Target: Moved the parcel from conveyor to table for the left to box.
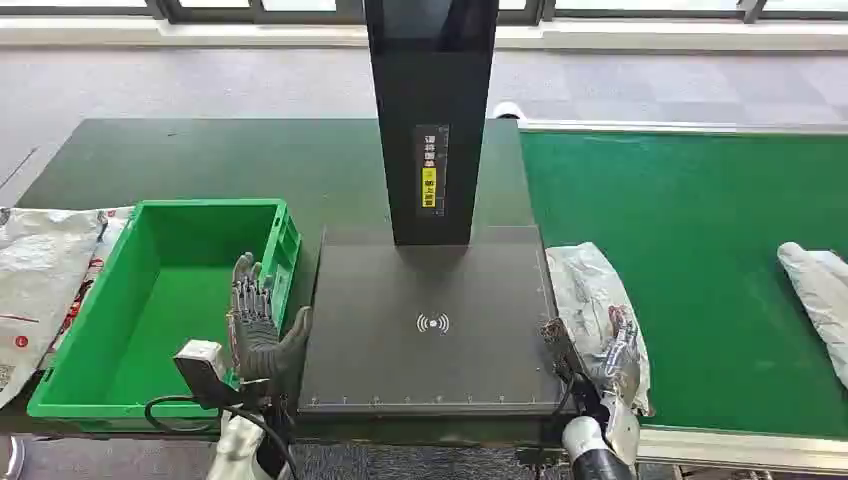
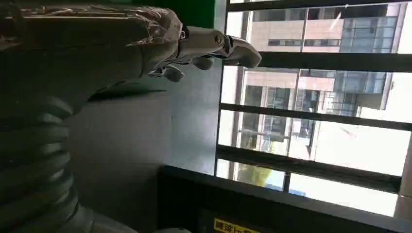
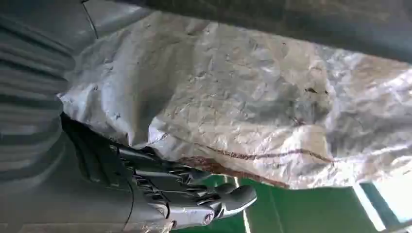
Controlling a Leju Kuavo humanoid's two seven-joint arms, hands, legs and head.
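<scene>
A crumpled grey parcel (image 1: 597, 298) lies at the left edge of the green conveyor (image 1: 700, 250), right beside the dark scanner plate (image 1: 380, 350). My right hand (image 1: 563, 350) touches the parcel's near end from the plate side. In the right wrist view the parcel (image 3: 233, 97) drapes over my right hand (image 3: 160, 194), whose dark fingers (image 3: 204, 191) lie under it; the thumb is partly visible. My left hand (image 1: 262, 325) stands upright with fingers spread, holding nothing, over the near right rim of the green box (image 1: 150, 215). In the left wrist view my left hand (image 2: 121, 43) is extended and bare.
A black column (image 1: 430, 120) rises from the back of the scanner plate. A second grey parcel (image 1: 820, 285) lies at the conveyor's right edge. More bagged parcels (image 1: 40, 270) are piled left of the green box. The dark green table (image 1: 200, 160) stretches behind the box.
</scene>
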